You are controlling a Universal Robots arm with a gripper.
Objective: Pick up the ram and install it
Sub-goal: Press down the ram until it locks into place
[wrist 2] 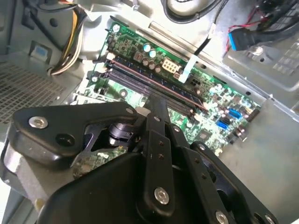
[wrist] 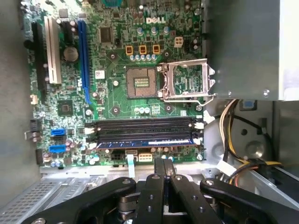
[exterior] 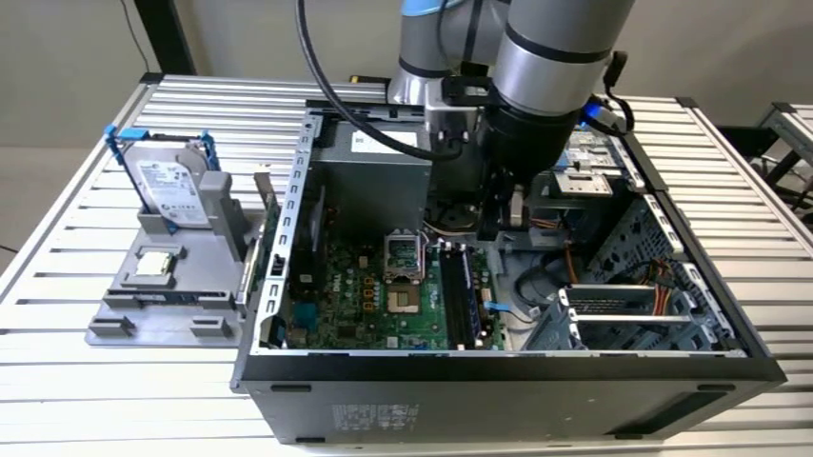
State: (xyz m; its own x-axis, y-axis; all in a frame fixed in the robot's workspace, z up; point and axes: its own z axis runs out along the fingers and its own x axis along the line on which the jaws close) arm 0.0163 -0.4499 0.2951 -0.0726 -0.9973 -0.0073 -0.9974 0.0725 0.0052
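Note:
The ram [wrist: 147, 142] is a long blue stick with a pale label. It lies in the memory slot nearest my gripper on the green motherboard [wrist: 117, 60], inside the open computer case [exterior: 508, 367]. In the exterior view the ram [exterior: 460, 290] runs along the board's right side. My gripper [wrist: 163, 161] hovers just beside that slot, fingers pressed together with nothing between them. In the second wrist view the dark fingertips [wrist 2: 156, 100] reach down to the row of slots [wrist 2: 154, 86]. Whether they touch the stick I cannot tell.
On the exterior view's left, a grey holder tray [exterior: 166, 305] carries a silver hard drive [exterior: 171, 181] in a blue frame and a small square chip [exterior: 152, 265]. The processor socket [wrist: 187, 81] stands open. Yellow and orange cables [wrist: 229, 126] and drive cages [exterior: 635, 305] crowd the case.

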